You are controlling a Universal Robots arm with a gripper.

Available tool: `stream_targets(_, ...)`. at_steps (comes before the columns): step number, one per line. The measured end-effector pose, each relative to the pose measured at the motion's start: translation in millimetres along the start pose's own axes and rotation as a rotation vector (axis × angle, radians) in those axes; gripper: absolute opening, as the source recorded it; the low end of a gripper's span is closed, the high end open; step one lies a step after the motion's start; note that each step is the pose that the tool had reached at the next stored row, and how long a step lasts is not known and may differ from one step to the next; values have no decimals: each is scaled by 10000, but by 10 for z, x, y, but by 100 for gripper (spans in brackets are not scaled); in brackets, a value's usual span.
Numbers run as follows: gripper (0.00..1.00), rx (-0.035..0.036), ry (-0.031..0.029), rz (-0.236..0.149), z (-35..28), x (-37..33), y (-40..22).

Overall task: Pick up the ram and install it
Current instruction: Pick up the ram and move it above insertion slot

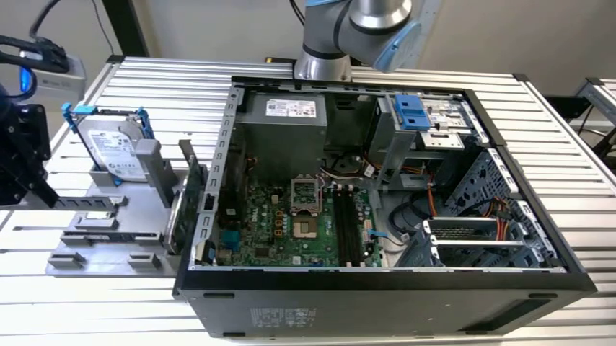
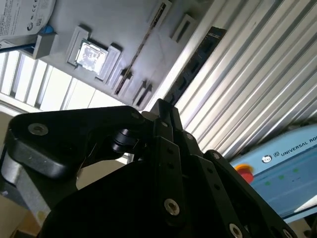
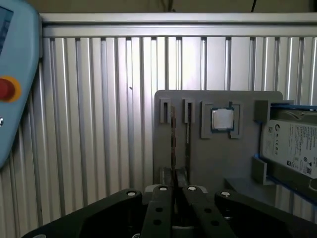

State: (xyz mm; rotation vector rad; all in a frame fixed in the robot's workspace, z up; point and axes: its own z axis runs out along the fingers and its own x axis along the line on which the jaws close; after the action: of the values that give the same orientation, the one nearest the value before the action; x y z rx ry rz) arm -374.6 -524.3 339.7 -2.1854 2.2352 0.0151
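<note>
The ram (image 3: 173, 139) is in my gripper, out of its slot in the grey holder (image 3: 247, 163), with a second thin stick (image 3: 188, 134) in the slot beside it. In the exterior view the ram (image 1: 114, 235) sticks out from the gripper over the holder (image 1: 72, 259), at that view's left beside the open computer case (image 1: 385, 288). My gripper (image 3: 176, 194) hovers over the holder's near end, shut on the ram. It is also seen in the second wrist view (image 2: 161, 110) and at the exterior view's left edge (image 1: 24, 166). The motherboard's black slots (image 1: 347, 227) lie inside the case.
The holder also carries a processor chip (image 3: 222, 119), a hard drive in a blue frame (image 1: 115, 148) and a green expansion card (image 1: 187, 194) next to the case wall. A light blue pendant with a red button (image 3: 7, 89) lies on the ribbed aluminium table (image 3: 89, 124).
</note>
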Motion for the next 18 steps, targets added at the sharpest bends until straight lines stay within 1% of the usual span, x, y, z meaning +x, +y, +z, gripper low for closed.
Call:
stream_targets(4,0,-1,1,1,-81,-2,0)
stream_targets(8,0,0,0,0,-147,-3,0)
stream_targets(12,0,0,0,1,-208,-4,0)
stream_targets(18,0,1,-1,1,-282,-5,-1)
